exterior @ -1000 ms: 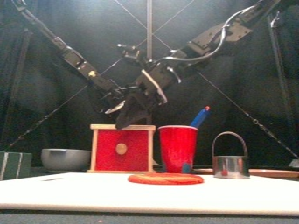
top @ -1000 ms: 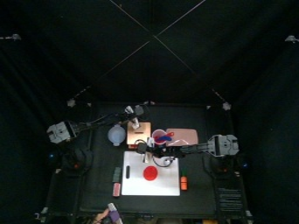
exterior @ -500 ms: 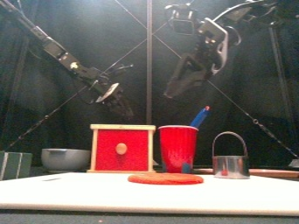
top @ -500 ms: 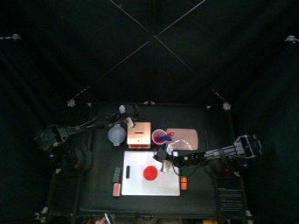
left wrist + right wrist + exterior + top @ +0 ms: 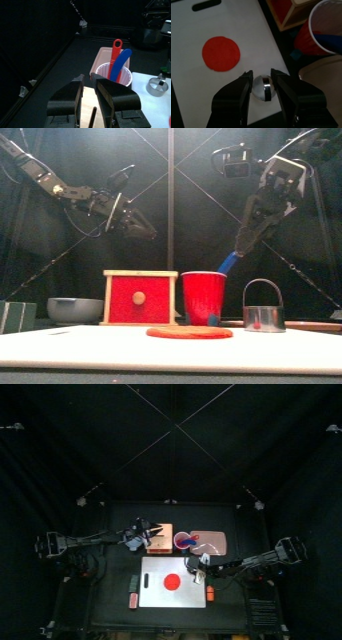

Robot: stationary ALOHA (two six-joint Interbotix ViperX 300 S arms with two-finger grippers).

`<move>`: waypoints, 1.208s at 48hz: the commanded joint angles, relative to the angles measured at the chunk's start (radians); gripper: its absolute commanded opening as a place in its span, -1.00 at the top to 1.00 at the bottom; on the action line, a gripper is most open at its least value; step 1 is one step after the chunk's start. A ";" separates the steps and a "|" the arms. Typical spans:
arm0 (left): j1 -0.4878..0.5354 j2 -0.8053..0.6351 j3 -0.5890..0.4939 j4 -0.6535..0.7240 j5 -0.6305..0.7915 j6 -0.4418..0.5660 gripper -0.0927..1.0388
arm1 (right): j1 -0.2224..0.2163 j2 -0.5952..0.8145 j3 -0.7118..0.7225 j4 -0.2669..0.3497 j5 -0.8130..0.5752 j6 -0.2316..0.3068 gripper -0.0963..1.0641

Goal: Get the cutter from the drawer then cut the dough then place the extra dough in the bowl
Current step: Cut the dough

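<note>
The metal cutter (image 5: pixel 263 314) stands upright on the white cutting board (image 5: pixel 80 346), to the right of the flat red dough disc (image 5: pixel 189 332). My right gripper (image 5: pixel 245 243) hangs open high above the cutter, which shows between its jaws in the right wrist view (image 5: pixel 262 86), apart from them. The dough (image 5: pixel 170 581) lies whole near the board's middle. My left gripper (image 5: pixel 134 223) is open and empty, raised over the wooden box (image 5: pixel 140 297), whose red drawer front looks shut. The blue-grey bowl (image 5: pixel 76 309) sits left of the box.
A red cup (image 5: pixel 205 297) holding a blue and a red toy knife stands between box and cutter. The pink tray (image 5: pixel 211 542) lies behind the board at the right. Small reddish items (image 5: pixel 134 592) lie just off the board's left edge.
Both arms have swung apart from above the box: the left gripper went left, the right gripper went right over the cutter, and its jaws opened. Cutter and dough stayed put.
</note>
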 commanded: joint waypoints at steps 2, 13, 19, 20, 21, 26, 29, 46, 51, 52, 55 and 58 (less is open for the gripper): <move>-0.025 -0.012 -0.006 -0.006 -0.014 0.000 -0.31 | 0.005 -0.052 -0.094 0.199 0.126 -0.242 -0.44; -0.061 -0.006 0.012 -0.029 -0.025 0.002 -0.31 | -0.025 -0.008 -0.150 0.442 0.215 -0.634 -0.44; -0.089 -0.011 0.035 -0.031 -0.048 0.003 -0.31 | -0.054 0.041 -0.156 0.449 0.196 -0.663 -0.46; -0.097 -0.012 0.043 -0.031 -0.055 0.003 -0.31 | -0.064 0.049 -0.158 0.453 0.195 -0.666 -0.47; -0.103 -0.014 0.049 -0.031 -0.061 0.005 -0.31 | -0.071 0.055 -0.158 0.454 0.193 -0.669 -0.47; -0.117 -0.018 0.081 -0.028 -0.098 0.008 -0.31 | -0.092 0.077 -0.158 0.453 0.192 -0.672 -0.48; -0.124 -0.020 0.107 -0.028 -0.135 0.008 -0.31 | -0.104 0.083 -0.156 0.453 0.193 -0.672 -0.49; -0.172 -0.021 0.172 -0.028 -0.235 0.008 -0.31 | -0.202 0.109 -0.130 0.563 0.161 -0.644 -0.51; -0.183 -0.021 0.178 -0.028 -0.236 0.008 -0.31 | -0.212 0.121 -0.124 0.603 0.124 -0.655 -0.51; -0.184 -0.021 0.183 -0.026 -0.236 0.009 -0.31 | -0.213 0.126 -0.124 0.604 0.120 -0.652 -0.51; -0.184 -0.021 0.193 -0.025 -0.236 0.008 -0.31 | -0.218 0.138 -0.123 0.597 0.115 -0.644 -0.51; -0.184 -0.021 0.201 -0.025 -0.236 0.008 -0.31 | -0.219 0.150 -0.120 0.584 0.117 -0.640 -0.51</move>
